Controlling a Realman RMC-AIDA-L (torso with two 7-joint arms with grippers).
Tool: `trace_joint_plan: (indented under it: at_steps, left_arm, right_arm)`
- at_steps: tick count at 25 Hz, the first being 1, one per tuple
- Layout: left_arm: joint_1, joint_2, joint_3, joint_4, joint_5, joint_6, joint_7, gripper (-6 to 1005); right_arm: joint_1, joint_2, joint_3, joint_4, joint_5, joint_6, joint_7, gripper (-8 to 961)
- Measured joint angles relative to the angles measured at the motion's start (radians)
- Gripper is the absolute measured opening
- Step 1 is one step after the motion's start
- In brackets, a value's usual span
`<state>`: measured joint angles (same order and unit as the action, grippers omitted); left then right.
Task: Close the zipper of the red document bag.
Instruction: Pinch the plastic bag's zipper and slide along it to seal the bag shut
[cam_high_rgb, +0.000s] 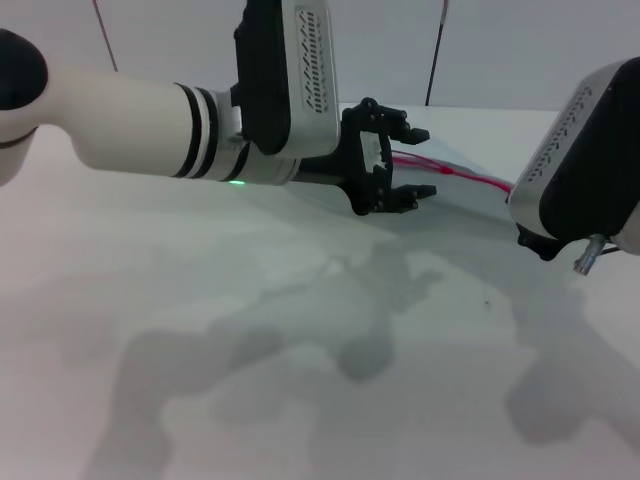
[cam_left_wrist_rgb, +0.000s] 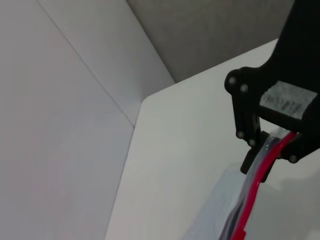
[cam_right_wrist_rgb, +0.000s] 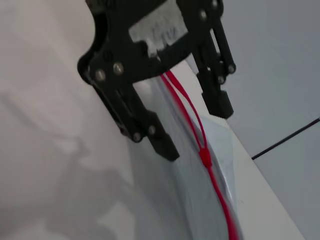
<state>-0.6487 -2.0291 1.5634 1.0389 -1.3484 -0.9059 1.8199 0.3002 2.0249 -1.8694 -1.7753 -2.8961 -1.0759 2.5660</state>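
Note:
The red document bag is a pale translucent pouch held up at the table's far side by my right gripper, with the zipper as a red strip along one long edge. Its small red slider sits just past the fingertips of my left gripper. That gripper is open, one finger on either side of the zipper. Behind the slider the strip splits into two red lines. In the left wrist view my right gripper clamps the raised end of the red edge. In the head view the right arm's wrist hides it.
The white table carries only the arms' shadows. Pale wall panels stand close behind the table's far edge. My left forearm stretches across the upper left of the head view.

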Motion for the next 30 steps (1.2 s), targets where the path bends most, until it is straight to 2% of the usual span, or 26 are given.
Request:
trace_joint_plan:
  at_steps: [28, 30]
  left_arm:
    - [-0.013, -0.002, 0.058, -0.002, -0.042, 0.044, 0.030, 585]
    - [-0.014, -0.002, 0.061, -0.002, -0.041, 0.044, 0.022, 461]
  right_arm:
    - [0.005, 0.000, -0.010, -0.026, 0.000, -0.012, 0.003, 47]
    - [0.005, 0.000, -0.010, -0.026, 0.000, -0.012, 0.003, 47]
